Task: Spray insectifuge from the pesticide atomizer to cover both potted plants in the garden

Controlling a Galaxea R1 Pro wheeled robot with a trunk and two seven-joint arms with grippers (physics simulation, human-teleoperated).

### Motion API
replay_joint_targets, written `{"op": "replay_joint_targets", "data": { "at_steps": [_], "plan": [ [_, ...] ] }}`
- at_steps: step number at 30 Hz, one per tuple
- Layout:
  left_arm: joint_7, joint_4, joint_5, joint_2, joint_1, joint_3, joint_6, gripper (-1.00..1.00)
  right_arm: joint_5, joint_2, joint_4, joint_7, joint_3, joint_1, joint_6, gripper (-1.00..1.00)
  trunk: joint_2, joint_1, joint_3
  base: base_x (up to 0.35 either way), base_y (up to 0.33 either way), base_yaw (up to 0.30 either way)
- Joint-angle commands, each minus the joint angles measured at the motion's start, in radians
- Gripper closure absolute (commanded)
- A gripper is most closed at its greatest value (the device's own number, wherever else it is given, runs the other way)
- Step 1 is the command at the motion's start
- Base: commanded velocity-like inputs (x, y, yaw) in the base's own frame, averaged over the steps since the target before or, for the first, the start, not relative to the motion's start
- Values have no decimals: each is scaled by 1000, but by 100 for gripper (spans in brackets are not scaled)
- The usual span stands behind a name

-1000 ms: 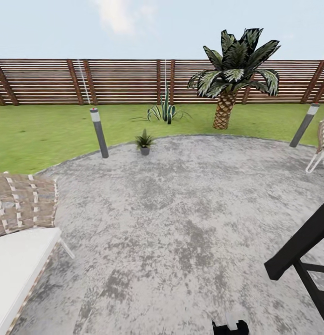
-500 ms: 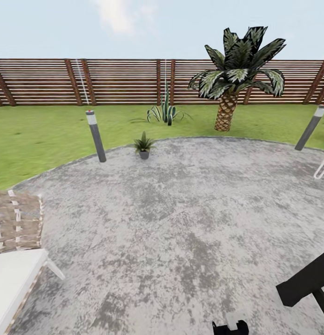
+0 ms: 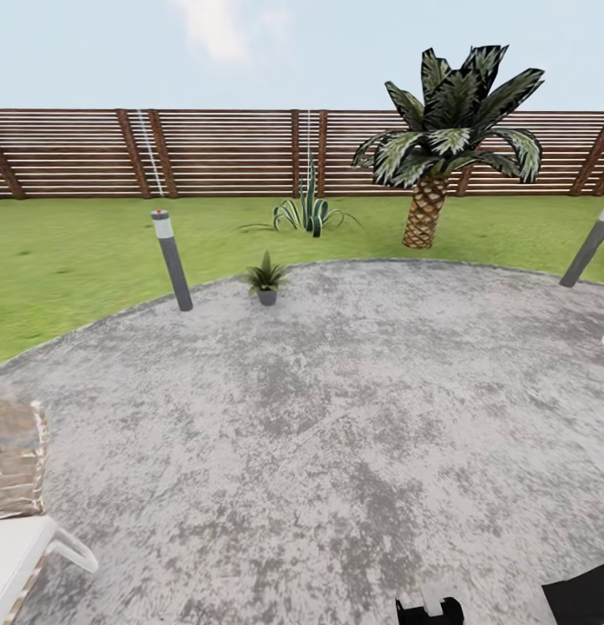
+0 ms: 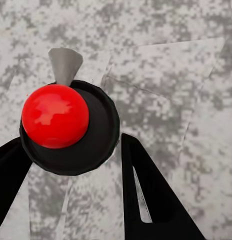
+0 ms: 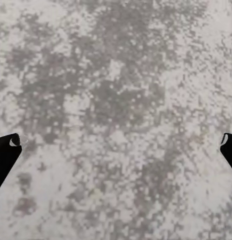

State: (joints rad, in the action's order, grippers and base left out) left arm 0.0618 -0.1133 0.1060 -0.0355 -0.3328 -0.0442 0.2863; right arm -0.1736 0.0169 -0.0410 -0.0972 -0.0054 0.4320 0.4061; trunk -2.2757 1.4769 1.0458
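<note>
We hold the pesticide atomizer [image 4: 66, 125] tight in our left end effector [image 4: 71, 165], likely to carry it | right end effector [image 5: 116, 150] wide open, free | potted plant [image 3: 266, 279] far ahead at the patio [image 3: 337, 417] edge.

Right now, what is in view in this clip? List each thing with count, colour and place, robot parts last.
Potted plant: one, green in grey pot, patio's far edge.
Palm: one, on lawn, far right.
Spiky plant: one, green, lawn by fence.
Bollards: two, grey, patio rim, left and right.
Fence: brown slats, behind lawn.
Patio: grey, round, foreground.
Chair: one, woven with white cushion, near left.
Atomizer: one, red knob on black top, between left jaws.
Right jaws: black, wide apart over paving.
</note>
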Motion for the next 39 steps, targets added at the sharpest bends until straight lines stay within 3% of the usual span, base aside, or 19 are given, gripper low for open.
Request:
{"op": "replay_joint_targets", "data": {
  "at_steps": [1, 39],
  "plan": [
    [4, 1, 11, 0, 0, -5, 4, 100, -11, 0, 1, -7, -1, 1, 2, -100, 0, 0, 1, 339, 0, 0],
    [4, 1, 11, 0, 0, -4, 4, 100, -11, 0, 1, -7, -1, 1, 2, -100, 0, 0, 1, 339, 0, 0]
  ]
}}
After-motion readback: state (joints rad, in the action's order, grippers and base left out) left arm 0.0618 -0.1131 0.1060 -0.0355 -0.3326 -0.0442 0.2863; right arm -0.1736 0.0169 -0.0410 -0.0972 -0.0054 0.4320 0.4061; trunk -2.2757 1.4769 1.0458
